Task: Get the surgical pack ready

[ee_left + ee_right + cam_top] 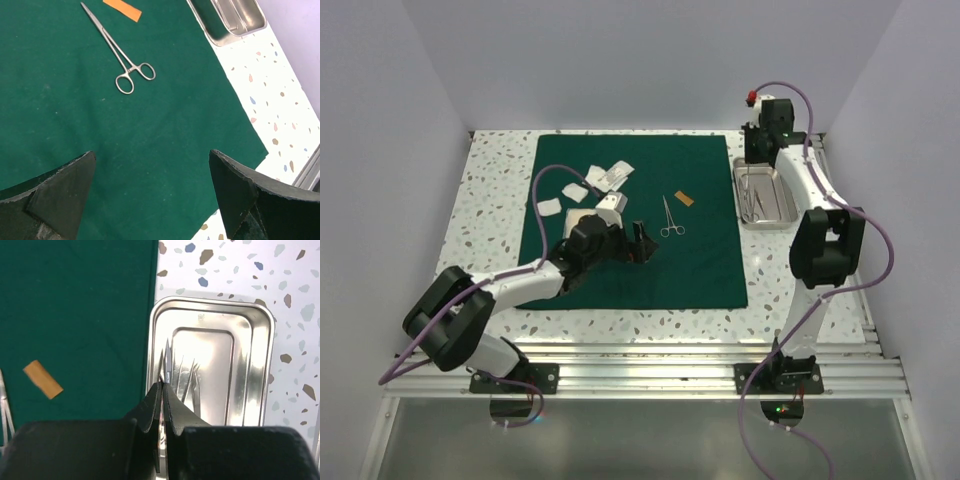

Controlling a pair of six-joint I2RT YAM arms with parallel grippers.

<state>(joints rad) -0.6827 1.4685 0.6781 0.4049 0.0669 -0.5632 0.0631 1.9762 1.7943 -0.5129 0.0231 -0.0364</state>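
Note:
The dark green drape [705, 265] [160, 125] [75, 300] lies flat on the table. Steel ring-handled forceps [670, 218] [120, 55] lie on it beside a small orange strip [685, 200] [122, 9] [43, 379]. White gauze pads [611, 175] sit at the drape's far left. My left gripper [642, 245] [152, 165] hovers open over bare cloth, just short of the forceps. The steel tray [782, 213] [220, 37] [260, 315] stands right of the drape with thin instruments [192, 382] in it. My right gripper [757, 150] [162, 386] is over the tray, shut on a thin pointed steel instrument [167, 357].
The speckled tabletop [500, 200] surrounds the drape. White walls close in the back and both sides. An aluminium rail [650, 360] runs along the near edge, holding both arm bases. The left arm's purple cable [545, 185] arcs over the drape's left part.

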